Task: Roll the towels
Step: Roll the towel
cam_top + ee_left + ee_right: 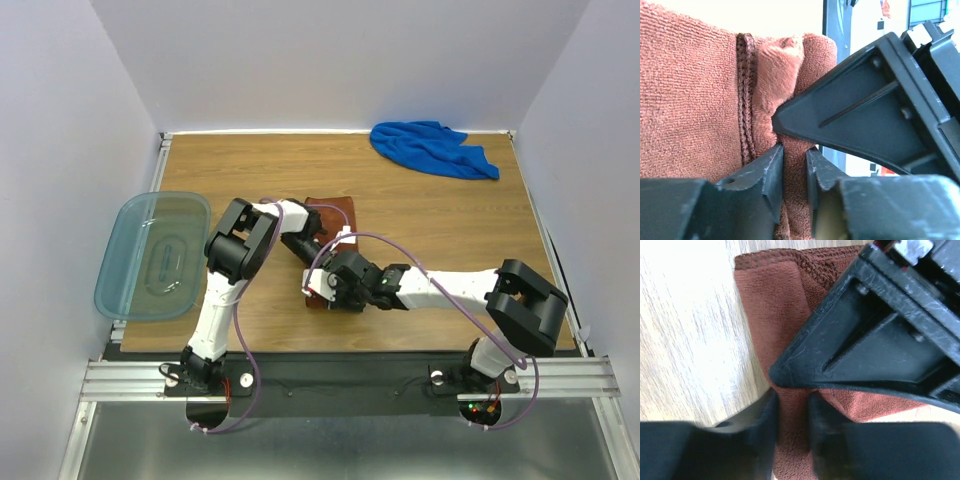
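Nearest me, the right gripper had its fingers nearly together, pinching the near end of the rust-brown rectangular terry towel at the wooden table's centre. Just beyond, the left gripper nipped a fold likewise. At nine o'clock sat a translucent teal plastic bin. At one o'clock lay the crumpled royal-blue cloth towel.

A wooden table with a metal rail along its near edge stands enclosed by plain pale walls on three sides, evenly lit.
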`<action>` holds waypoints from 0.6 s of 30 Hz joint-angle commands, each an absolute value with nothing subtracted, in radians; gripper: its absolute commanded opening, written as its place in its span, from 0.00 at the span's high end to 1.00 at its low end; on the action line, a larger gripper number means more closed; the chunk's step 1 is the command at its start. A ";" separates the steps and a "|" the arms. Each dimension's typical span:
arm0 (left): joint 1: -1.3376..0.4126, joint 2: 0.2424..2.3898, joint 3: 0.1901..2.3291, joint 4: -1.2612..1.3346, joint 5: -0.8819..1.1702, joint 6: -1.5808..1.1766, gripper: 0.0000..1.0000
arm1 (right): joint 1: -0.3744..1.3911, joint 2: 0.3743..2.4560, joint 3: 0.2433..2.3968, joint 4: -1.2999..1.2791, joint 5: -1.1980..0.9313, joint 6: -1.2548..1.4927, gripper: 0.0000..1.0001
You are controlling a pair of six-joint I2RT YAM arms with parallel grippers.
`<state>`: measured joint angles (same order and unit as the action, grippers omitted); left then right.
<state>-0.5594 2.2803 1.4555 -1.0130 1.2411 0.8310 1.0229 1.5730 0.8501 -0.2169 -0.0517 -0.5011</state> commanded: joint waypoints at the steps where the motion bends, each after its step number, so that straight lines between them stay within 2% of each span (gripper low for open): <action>1: -0.543 2.326 1.443 -0.943 0.948 0.933 0.61 | 1.031 1.589 0.824 -0.150 -0.069 -0.445 0.76; 3: -0.540 2.301 1.448 -0.975 0.956 0.957 0.57 | 1.031 1.572 0.816 -0.166 -0.135 -0.404 0.86; 4: -0.535 2.289 1.450 -0.986 0.957 0.977 0.54 | 1.029 1.568 0.818 -0.190 -0.158 -0.393 0.99; 11: -0.450 2.165 1.476 -1.032 0.917 1.009 0.43 | 1.017 1.581 0.841 -0.291 -0.350 -0.331 0.99; 18: -0.238 1.994 1.531 -0.956 0.830 0.947 0.38 | 0.919 1.598 0.873 -0.339 -0.506 -0.273 1.00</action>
<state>-0.3592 2.1254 1.4799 -1.0336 0.9573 0.9470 0.9569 1.5791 0.8524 -0.2234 -0.3450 -0.3367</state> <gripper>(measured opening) 0.615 0.278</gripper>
